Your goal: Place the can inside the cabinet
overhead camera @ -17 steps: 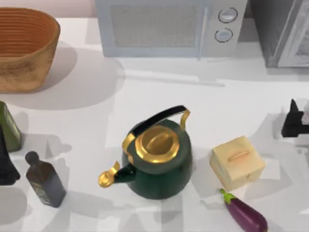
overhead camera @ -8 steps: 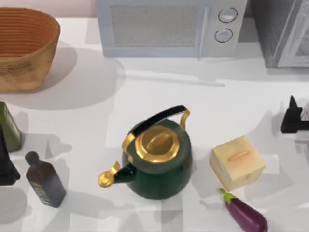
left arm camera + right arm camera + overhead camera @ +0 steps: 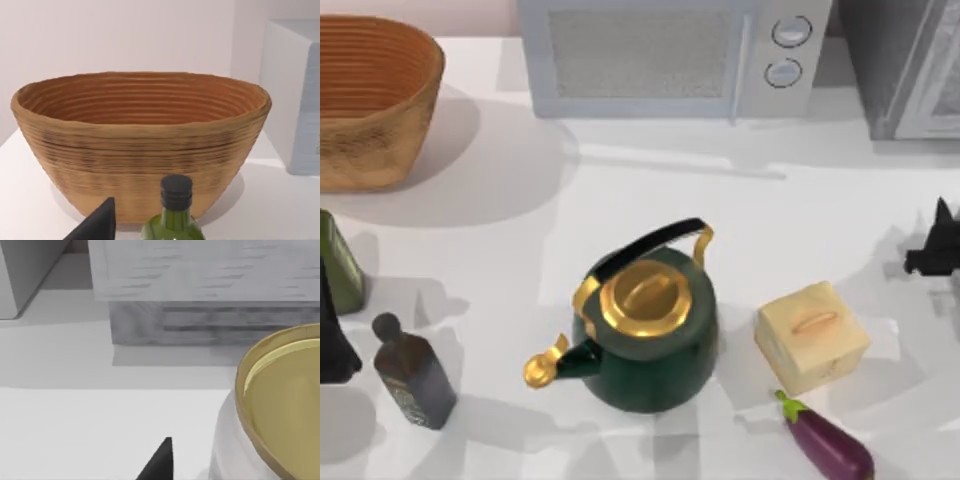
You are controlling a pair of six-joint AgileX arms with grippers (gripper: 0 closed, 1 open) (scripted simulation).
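Step in hand: right gripper (image 3: 942,250), at the table's 3 o'clock edge, reaches the can (image 3: 270,415); finger state cannot be told. Next: grasp, carry toward the cabinet (image 3: 905,70) at 1 o'clock. Left gripper (image 3: 332,335) parked at 9 o'clock.

top: overhead, looking down on the white table (image 3: 650,190) | left wrist: low, close, facing the woven tan basket (image 3: 140,145), shared with top (image 3: 370,100) | right wrist: low, close behind the gold-lidded pale can (image 3: 272,415), facing the dull-grey boxy cabinet (image 3: 210,295)
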